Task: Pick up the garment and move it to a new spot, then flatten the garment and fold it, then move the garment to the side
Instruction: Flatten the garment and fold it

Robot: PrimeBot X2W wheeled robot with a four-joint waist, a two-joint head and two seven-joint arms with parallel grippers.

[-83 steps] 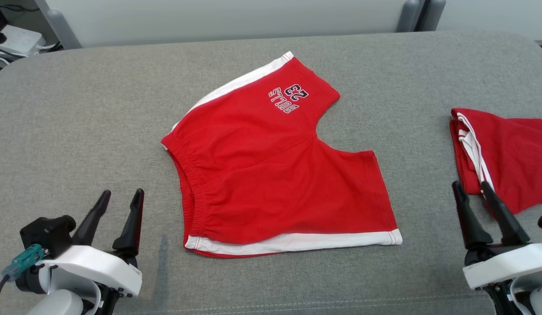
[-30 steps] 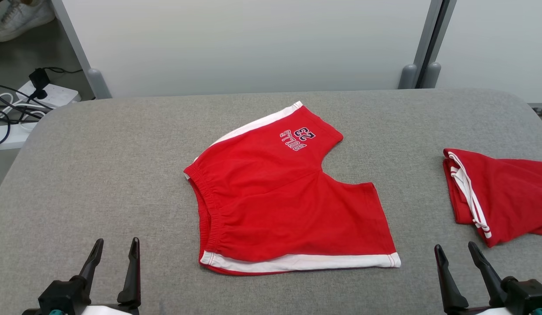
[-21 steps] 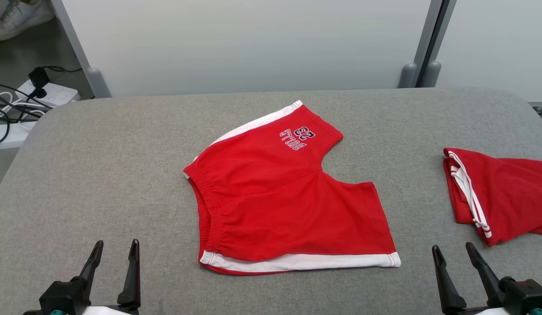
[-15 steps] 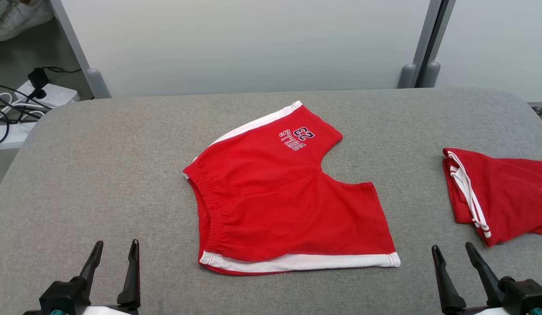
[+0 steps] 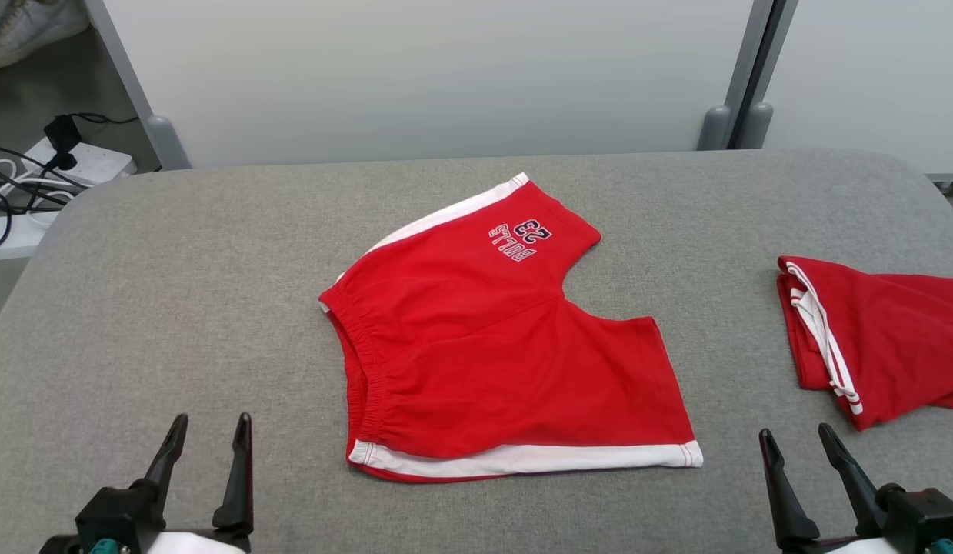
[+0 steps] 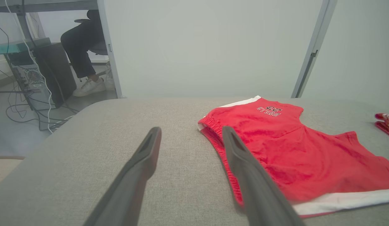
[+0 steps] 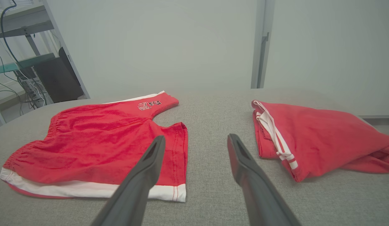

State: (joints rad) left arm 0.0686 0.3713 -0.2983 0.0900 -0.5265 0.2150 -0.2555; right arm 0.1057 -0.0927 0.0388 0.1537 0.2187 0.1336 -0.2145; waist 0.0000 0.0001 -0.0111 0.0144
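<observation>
Both grippers — left gripper [image 5: 212,419] and right gripper [image 5: 794,431] — are held wide open and empty at the near edge of the grey table [image 5: 176,269]. The red shorts [image 5: 491,346] are spread flat mid-table, waistband to the left. For a clean fold, the near white-trimmed corners should be pinched at once and carried over evenly.

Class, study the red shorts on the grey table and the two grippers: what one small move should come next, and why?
Probably bring the left gripper forward to the waistband of the red shorts. They lie spread out, unfolded, on the grey table; both the left and the right gripper stand open, empty and short of the cloth, the left one nearer the waistband.
</observation>
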